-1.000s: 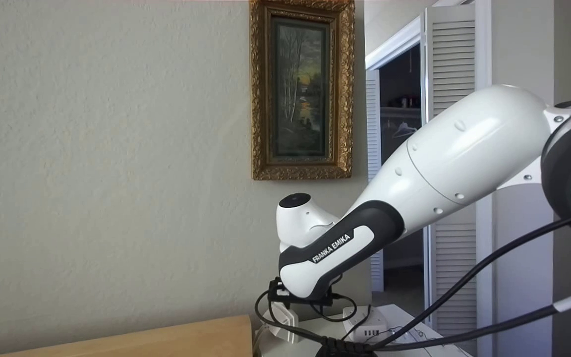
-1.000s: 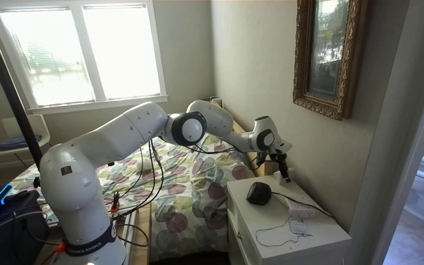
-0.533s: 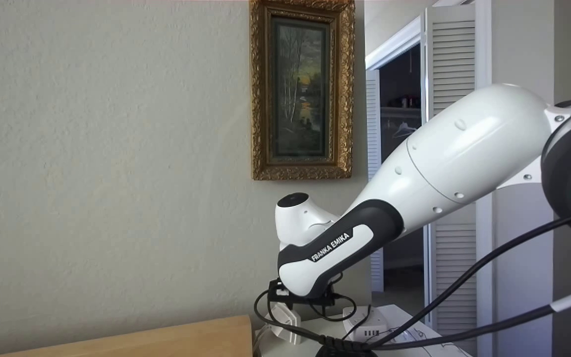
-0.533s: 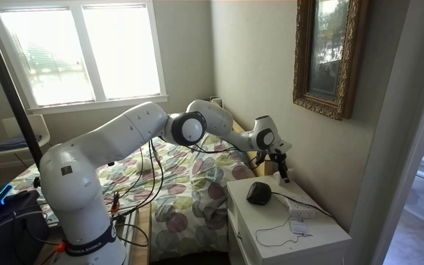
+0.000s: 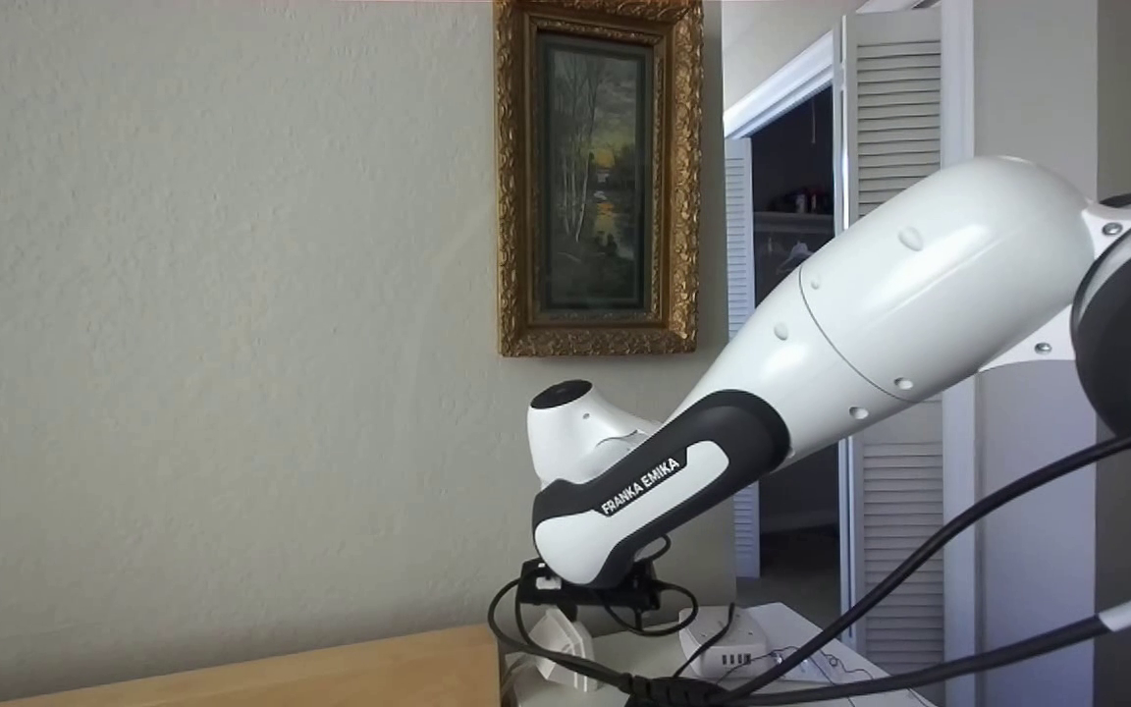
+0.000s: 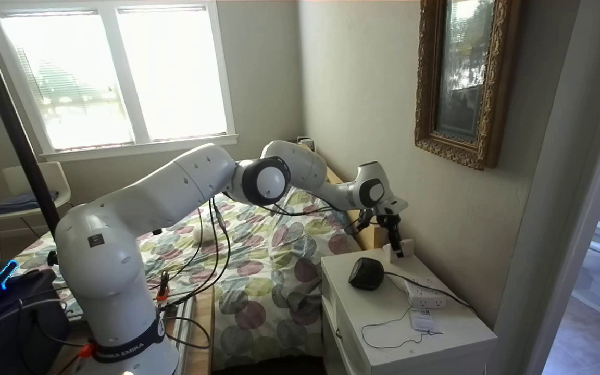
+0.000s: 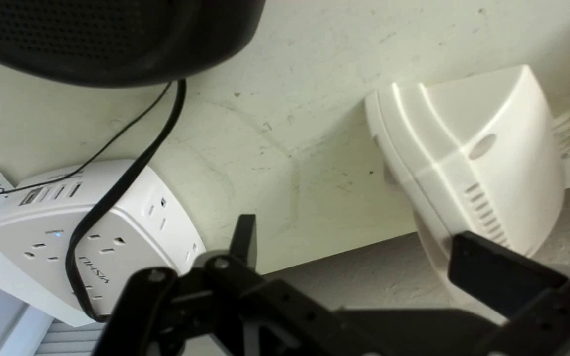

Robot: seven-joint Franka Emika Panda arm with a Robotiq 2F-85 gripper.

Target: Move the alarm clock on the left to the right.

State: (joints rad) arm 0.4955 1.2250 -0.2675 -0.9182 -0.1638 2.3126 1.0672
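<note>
On the white nightstand [image 7: 309,99], near the headboard [image 6: 373,238], the white alarm clock [image 7: 507,168] is partly covered in both exterior views; its slots are shown only in the wrist view, where its long axis is slanted down to the right and its rimmed side is turned toward the power strip [image 7: 117,257]. Nothing is held by the gripper [image 7: 352,237], whose fingers are seen spread wide apart.

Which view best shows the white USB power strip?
The wrist view: the power strip is largest there, with outlets, USB ports and a blue light clear, though a black cord crosses it. Both exterior views show it small; the light cannot be made out.
</note>
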